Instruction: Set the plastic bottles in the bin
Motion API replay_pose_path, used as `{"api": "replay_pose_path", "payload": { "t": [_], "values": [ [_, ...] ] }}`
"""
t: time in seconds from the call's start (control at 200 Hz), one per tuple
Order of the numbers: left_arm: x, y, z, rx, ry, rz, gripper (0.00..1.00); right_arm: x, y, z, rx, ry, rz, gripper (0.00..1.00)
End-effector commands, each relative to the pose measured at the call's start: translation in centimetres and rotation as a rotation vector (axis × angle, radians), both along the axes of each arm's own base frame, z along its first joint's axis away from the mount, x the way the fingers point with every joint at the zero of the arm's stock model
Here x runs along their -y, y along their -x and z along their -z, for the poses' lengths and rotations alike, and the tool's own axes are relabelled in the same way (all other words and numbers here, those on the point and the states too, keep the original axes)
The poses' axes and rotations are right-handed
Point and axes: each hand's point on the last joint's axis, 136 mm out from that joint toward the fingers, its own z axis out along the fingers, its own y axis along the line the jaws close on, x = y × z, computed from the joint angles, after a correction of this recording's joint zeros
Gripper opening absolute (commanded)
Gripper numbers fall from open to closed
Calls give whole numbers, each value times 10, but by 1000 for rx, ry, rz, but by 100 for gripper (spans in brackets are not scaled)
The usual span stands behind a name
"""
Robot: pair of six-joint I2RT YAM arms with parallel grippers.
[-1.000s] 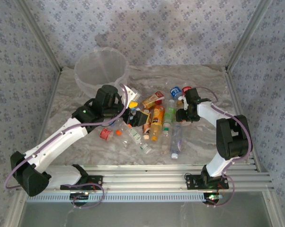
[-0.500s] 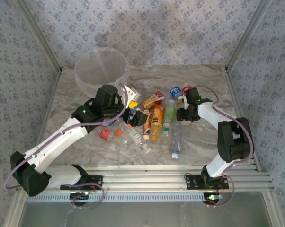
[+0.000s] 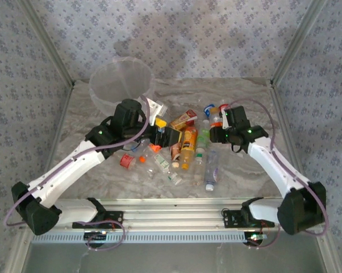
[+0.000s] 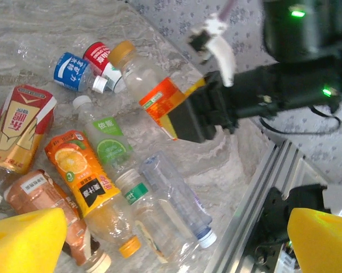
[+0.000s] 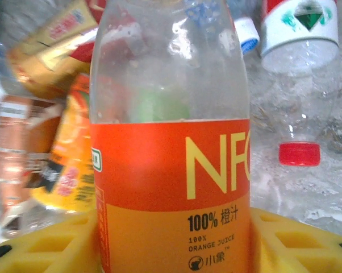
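Observation:
Several plastic bottles (image 3: 188, 147) lie heaped mid-table. My right gripper (image 3: 219, 133) is shut on a clear bottle with an orange label (image 5: 171, 170), its yellow pads (image 5: 46, 244) pressing both sides. In the left wrist view that bottle (image 4: 151, 88) has an orange cap and points away from the black fingers (image 4: 196, 116). My left gripper (image 3: 169, 137) hovers open over the heap, with yellow fingertips (image 4: 26, 242) wide apart above a clear bottle (image 4: 174, 196) and an orange juice bottle (image 4: 88, 182). The bin (image 3: 121, 85) stands at the back left, behind the left arm.
A red and gold carton (image 3: 183, 119) lies at the heap's far side. Blue-labelled (image 4: 71, 71) and red-labelled (image 4: 100, 57) bottles sit beyond the held one. A red-capped clear bottle (image 5: 299, 153) lies to the right. Aluminium rails (image 3: 176, 210) run along the near edge.
The right gripper has closed on the orange-labelled bottle, and the right arm's elbow has swung out to the right. The left gripper has barely moved over the heap.

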Motion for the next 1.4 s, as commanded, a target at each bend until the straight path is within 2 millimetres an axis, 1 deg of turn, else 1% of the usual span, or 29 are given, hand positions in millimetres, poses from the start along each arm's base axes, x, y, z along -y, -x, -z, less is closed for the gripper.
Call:
{"api": "replay_pose_path", "payload": {
  "t": [0.0,0.085,0.105,0.195,0.285,0.355,0.43,0.555,0.755,0.909,1.089,1.399],
  "values": [
    [8,-10,-21,-86,119,-85,100,-15,15,-22,16,-97,-35,58],
    [13,-16,-24,-142,178,-125,99,-28,25,-39,47,-169,-78,58],
    [14,-17,-24,-161,193,-136,99,-33,24,-47,76,-192,-92,58],
    [23,-19,-28,-188,249,-136,98,-47,31,-64,110,-255,-142,58],
    [31,-22,-33,-189,283,-132,98,-58,37,-75,122,-305,-184,57],
    [37,-26,-33,-207,300,-137,98,-66,41,-83,132,-342,-214,57],
    [42,-30,-30,-233,318,-144,99,-74,45,-93,155,-373,-238,57],
    [48,-38,-24,-268,326,-161,99,-85,52,-105,175,-405,-281,57],
    [57,-45,-14,-306,315,-168,100,-94,57,-117,193,-431,-324,56],
    [66,-44,-13,-344,341,-137,99,-101,61,-124,197,-461,-365,56],
    [70,-43,-11,-375,349,-124,98,-105,63,-126,195,-476,-383,56],
    [78,-40,-13,-423,373,-86,85,-110,61,-124,187,-483,-393,56]
  ]
}}
